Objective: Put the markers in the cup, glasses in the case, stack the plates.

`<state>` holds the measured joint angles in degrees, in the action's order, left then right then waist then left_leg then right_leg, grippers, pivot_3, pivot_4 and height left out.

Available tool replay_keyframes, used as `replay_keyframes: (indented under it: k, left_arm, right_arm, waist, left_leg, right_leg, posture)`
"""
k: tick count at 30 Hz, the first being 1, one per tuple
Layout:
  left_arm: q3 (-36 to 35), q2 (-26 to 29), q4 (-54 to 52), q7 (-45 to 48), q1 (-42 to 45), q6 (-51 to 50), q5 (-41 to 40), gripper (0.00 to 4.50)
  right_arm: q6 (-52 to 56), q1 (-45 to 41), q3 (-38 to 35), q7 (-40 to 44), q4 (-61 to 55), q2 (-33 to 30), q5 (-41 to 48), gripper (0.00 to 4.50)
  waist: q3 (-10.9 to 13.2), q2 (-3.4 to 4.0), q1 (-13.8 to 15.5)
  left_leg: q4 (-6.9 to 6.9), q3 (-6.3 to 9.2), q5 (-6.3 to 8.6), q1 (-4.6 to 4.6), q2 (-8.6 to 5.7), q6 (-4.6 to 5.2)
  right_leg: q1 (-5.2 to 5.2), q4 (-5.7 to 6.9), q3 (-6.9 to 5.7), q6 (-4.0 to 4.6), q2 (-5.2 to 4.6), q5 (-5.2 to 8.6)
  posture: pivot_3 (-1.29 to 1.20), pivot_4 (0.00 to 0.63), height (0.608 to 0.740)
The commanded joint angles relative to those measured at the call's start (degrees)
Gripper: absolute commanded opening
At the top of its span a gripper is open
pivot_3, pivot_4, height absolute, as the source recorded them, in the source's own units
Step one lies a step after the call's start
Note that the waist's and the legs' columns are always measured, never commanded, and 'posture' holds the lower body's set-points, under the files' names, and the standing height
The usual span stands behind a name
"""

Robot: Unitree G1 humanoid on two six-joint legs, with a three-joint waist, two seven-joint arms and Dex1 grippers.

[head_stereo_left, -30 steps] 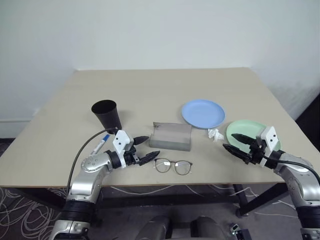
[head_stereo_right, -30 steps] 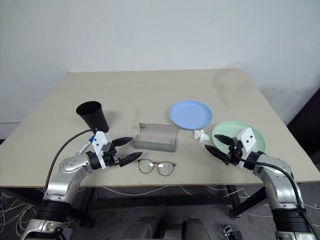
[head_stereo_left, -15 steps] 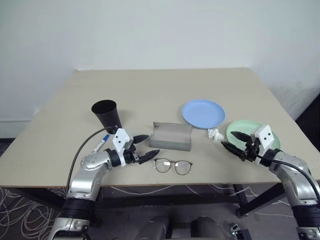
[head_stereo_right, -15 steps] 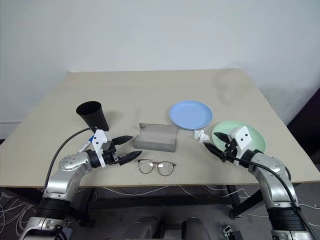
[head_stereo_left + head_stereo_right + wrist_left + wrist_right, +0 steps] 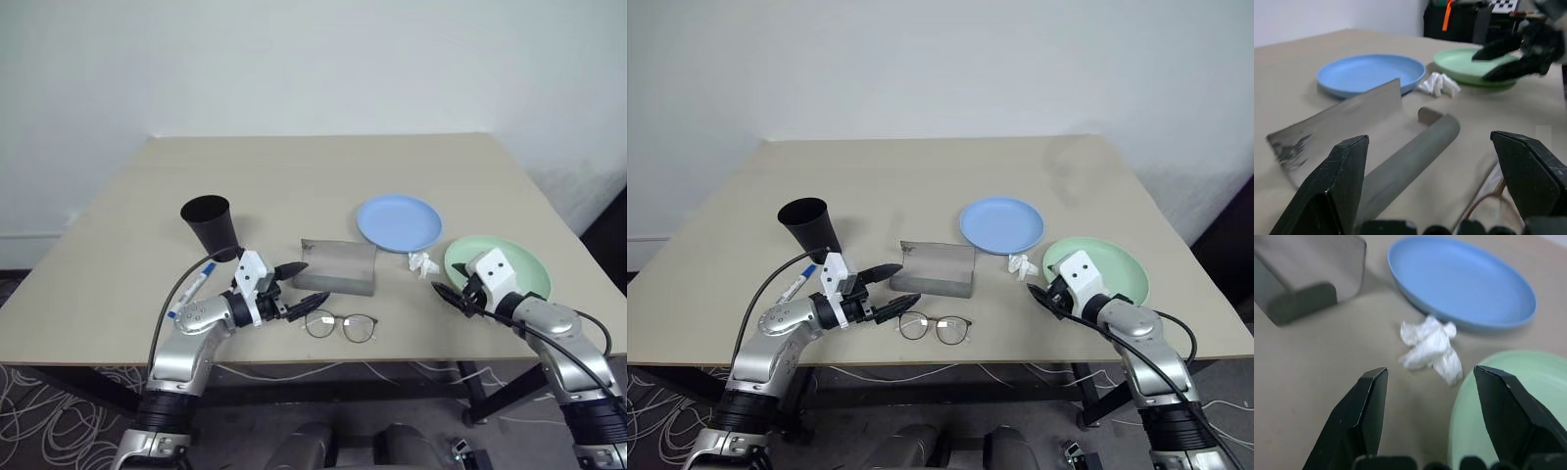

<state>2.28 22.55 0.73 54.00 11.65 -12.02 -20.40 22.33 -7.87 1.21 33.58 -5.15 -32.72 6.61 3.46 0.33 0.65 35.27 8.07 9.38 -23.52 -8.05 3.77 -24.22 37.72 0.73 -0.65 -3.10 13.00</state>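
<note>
The black cup [image 5: 210, 225] stands at the left, and a blue-capped marker [image 5: 191, 289] lies on the table in front of it. The grey case [image 5: 336, 265] lies open in the middle, with the glasses [image 5: 339, 325] just in front of it. My left gripper [image 5: 306, 284] is open and level, its fingertips beside the case's left end and the glasses. The blue plate [image 5: 398, 222] and the green plate [image 5: 509, 262] lie apart at the right. My right gripper [image 5: 453, 294] is open and tilted down at the green plate's near-left rim, pointing toward the tissue [image 5: 1430, 347].
The crumpled white tissue [image 5: 423, 262] lies between the two plates and the case. The table's front edge [image 5: 313, 360] runs close in front of the glasses. Bare tabletop stretches across the far half, behind the cup and the plates.
My left gripper has slid right, closer to the case and the glasses. My right gripper has tipped downward and shifted a little left toward the tissue.
</note>
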Motion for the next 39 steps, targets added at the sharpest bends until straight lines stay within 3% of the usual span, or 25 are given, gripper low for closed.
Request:
replay_keyframes:
  k: [1, 15, 18, 25, 33, 39]
  left_arm:
    - [0.95, -0.71, -3.84, -0.5, 0.13, -0.79, -1.21, 4.22]
    - [3.43, -1.54, -6.21, -1.31, -1.06, -1.92, -1.22, 4.22]
    - [3.74, -1.62, -6.09, -1.24, -0.89, -1.94, -1.08, 4.27]
    - [4.43, -2.11, -5.68, -1.39, -0.63, -1.68, -0.86, 4.27]
    - [4.79, -2.27, -5.52, -1.5, -0.43, -1.51, -0.81, 4.27]
    - [4.85, -2.25, -5.23, -1.81, -0.19, -1.25, -0.74, 4.27]
  right_arm:
    - [1.4, -0.83, 0.11, -3.65, -1.23, 0.44, -2.89, 3.05]
    - [4.43, -0.8, 1.99, -7.72, -1.29, 1.3, -8.26, 3.05]
    - [6.12, -1.05, 2.05, -8.29, -1.15, 1.61, -8.94, 2.45]
    - [7.23, -1.34, 2.22, -9.28, -1.11, 2.06, -10.29, 0.03]
    - [6.39, -2.57, 2.78, -12.12, -0.57, 1.9, -13.61, 0.03]
    - [-0.24, -6.11, 3.66, -11.06, 0.82, -1.19, -16.06, 0.03]
  waist:
    - [0.0, 0.0, 0.0]
    - [0.0, 0.0, -0.01]
    - [0.0, 0.0, -0.01]
    - [-0.01, 0.0, -0.02]
    - [-0.01, 0.0, -0.01]
    - [-0.01, 0.01, -0.02]
  left_leg:
    - [0.0, -0.01, 0.0, 0.0, 0.0, 0.0]
    - [0.08, -0.01, 0.0, 0.04, 0.0, 0.0]
    - [0.08, -0.01, 0.0, 0.04, 0.0, 0.0]
    - [0.14, -0.01, 0.0, 0.05, 0.0, 0.0]
    - [0.19, -0.01, 0.0, 0.06, 0.0, 0.0]
    - [0.21, -0.02, 0.0, 0.05, 0.0, 0.0]
  right_leg:
    - [0.01, 0.0, 0.0, 0.0, 0.0, 0.0]
    - [0.06, 0.03, 0.0, 0.0, 0.03, -0.01]
    - [0.06, 0.04, 0.0, 0.0, 0.03, -0.01]
    - [0.06, 0.04, -0.01, 0.0, 0.04, -0.01]
    - [0.09, 0.07, -0.01, 0.01, 0.04, -0.02]
    - [0.09, 0.06, 0.0, 0.0, 0.05, -0.02]
  posture:
    - [0.0, 0.0, 0.738]
    - [0.0, 0.0, 0.738]
    - [0.0, 0.0, 0.738]
    - [0.0, 0.0, 0.738]
    - [0.0, 0.0, 0.738]
    - [0.0, 0.0, 0.738]
